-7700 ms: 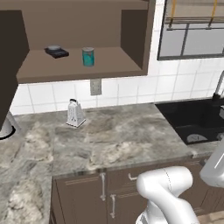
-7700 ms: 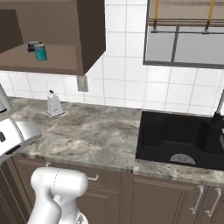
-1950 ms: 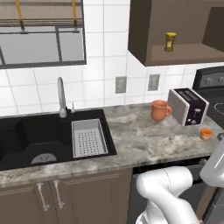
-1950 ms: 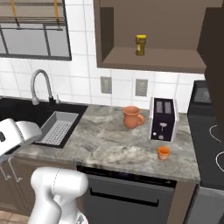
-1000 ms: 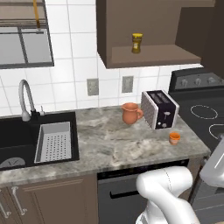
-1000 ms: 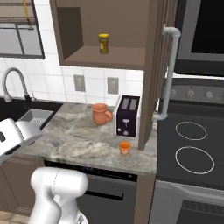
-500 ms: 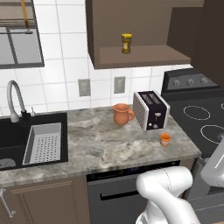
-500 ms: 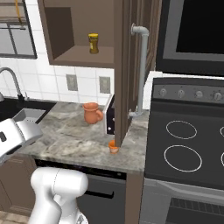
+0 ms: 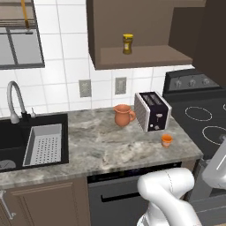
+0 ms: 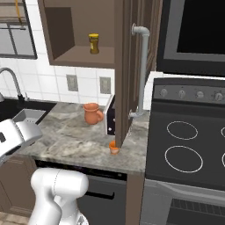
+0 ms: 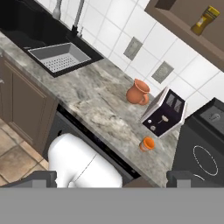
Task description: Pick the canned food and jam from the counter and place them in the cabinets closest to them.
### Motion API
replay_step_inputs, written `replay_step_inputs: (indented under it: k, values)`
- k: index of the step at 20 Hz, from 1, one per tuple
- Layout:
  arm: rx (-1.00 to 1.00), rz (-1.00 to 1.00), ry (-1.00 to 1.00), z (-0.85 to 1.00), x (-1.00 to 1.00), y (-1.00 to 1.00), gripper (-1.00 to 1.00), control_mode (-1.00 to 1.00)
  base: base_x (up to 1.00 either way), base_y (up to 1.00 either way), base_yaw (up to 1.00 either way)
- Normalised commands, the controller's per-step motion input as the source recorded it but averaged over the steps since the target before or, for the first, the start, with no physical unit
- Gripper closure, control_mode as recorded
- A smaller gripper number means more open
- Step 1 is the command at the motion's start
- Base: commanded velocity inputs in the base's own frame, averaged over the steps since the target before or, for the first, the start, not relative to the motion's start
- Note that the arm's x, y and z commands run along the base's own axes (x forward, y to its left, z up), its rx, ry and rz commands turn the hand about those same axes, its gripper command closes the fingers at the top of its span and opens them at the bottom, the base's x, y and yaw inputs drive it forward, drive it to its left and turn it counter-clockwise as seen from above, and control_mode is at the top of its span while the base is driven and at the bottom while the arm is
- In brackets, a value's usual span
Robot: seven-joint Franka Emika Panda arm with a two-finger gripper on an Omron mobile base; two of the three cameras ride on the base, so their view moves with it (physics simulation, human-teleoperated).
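**Jam jar at the counter's front edge, beside the toaster**

On the counter (image 9: pixel 101 145), the jam (image 9: pixel 167 140) stands upright near the front edge, just in front of the toaster (image 9: pixel 152 111) and close to the stove (image 9: pixel 203 119). An orange pitcher (image 9: pixel 123 115) stands to the left of the toaster, near the tiled wall, apart from it. Farther left, a black sink (image 9: pixel 17 141) holds a grey drain basket (image 9: pixel 43 144), with a curved faucet (image 9: pixel 14 101) behind it.

Above the toaster, the cabinets (image 9: pixel 132 57) are open, and a taller amber jar with a yellow lid (image 9: pixel 127 43) stands on the shelf. From the right base view, the open cabinet door (image 10: pixel 127 79) with its metal bar handle (image 10: pixel 140 70) hangs edge-on in front of the toaster, and the jam (image 10: pixel 114 147) sits just at the foot of that door.

From the hand view, the jam (image 11: pixel 147 143) lies between the toaster (image 11: pixel 164 116) and the counter's front edge, with the pitcher (image 11: pixel 138 92) beyond. The gripper (image 11: pixel 111 179) shows two dark fingertips (image 11: pixel 39 178) set wide apart at the bottom corners, released and holding nothing, well away from the jam.
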Motion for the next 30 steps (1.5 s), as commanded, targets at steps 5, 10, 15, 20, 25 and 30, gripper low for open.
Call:
replay_step_inputs:
  k: [5, 10, 15, 20, 25, 30]
  values:
    - [0.0, 0.0, 0.0, 0.0, 0.0, 0.0, -1.0, 1.0, 0.28, 0.0, 0.0]
    - [0.0, 0.0, 0.0, 0.0, 0.0, 0.0, -1.0, 1.0, 0.4, 0.0, 0.0]
    - [0.0, 0.0, 0.0, 0.0, 0.0, 0.0, -1.0, 1.0, 0.37, 0.0, 0.0]
    - [0.0, 0.0, 0.0, 0.0, 0.0, 0.0, -1.0, 1.0, 0.3, 0.0, 0.0]
    - [0.0, 0.0, 0.0, 0.0, 0.0, 0.0, -1.0, 1.0, 0.06, 0.0, 0.0]
    - [0.0, 0.0, 0.0, 0.0, 0.0, 0.0, -1.0, -1.0, 0.0, 0.0, 0.0]
